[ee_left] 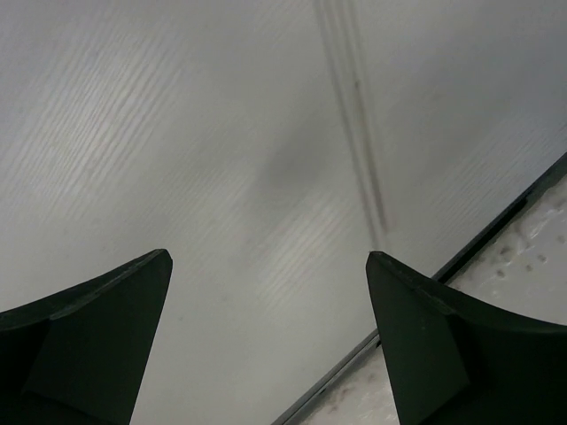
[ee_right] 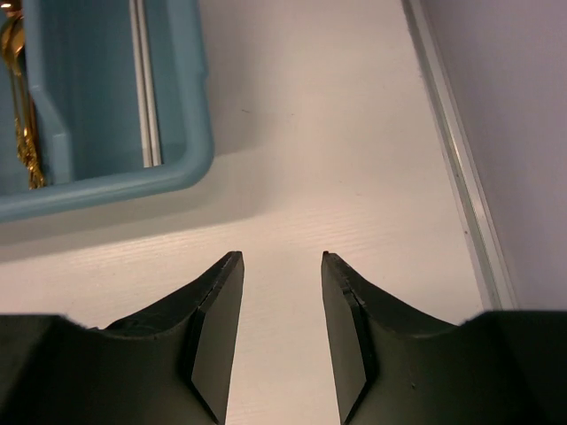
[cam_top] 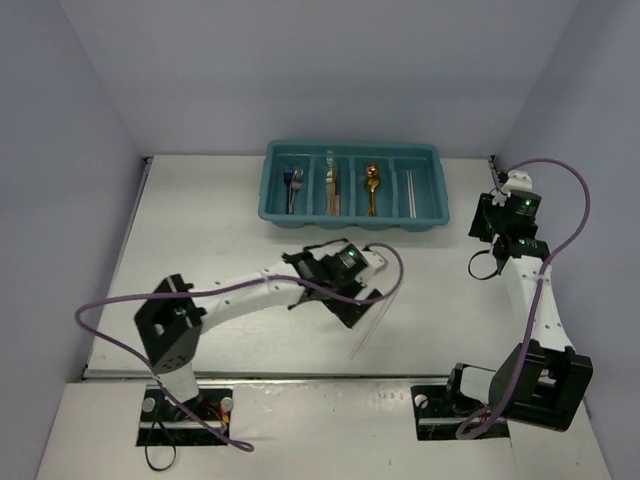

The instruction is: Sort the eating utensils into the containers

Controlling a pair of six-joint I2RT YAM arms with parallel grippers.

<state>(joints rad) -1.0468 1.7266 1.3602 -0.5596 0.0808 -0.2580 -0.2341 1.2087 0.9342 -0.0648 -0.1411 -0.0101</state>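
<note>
Two thin pale sticks lie slantwise on the white table, near the front edge. My left gripper [cam_top: 358,305] hovers to the left of them. In the left wrist view that gripper [ee_left: 267,257] is wide open and empty, and the sticks run ahead and slightly right of the gap. The teal tray [cam_top: 268,196] at the back holds forks [cam_top: 291,184], a knife [cam_top: 333,190], a gold spoon [cam_top: 372,188] and pale sticks [cam_top: 410,188], each kind in its own compartment. My right gripper [ee_right: 280,257] is open and empty over bare table, right of the tray's near corner [ee_right: 190,164].
Purple cables loop from both arms over the table. A raised table edge [ee_right: 461,168] and the wall run close on the right of my right gripper [cam_top: 484,230]. The table's front edge [ee_left: 461,257] shows just beyond the sticks' near ends.
</note>
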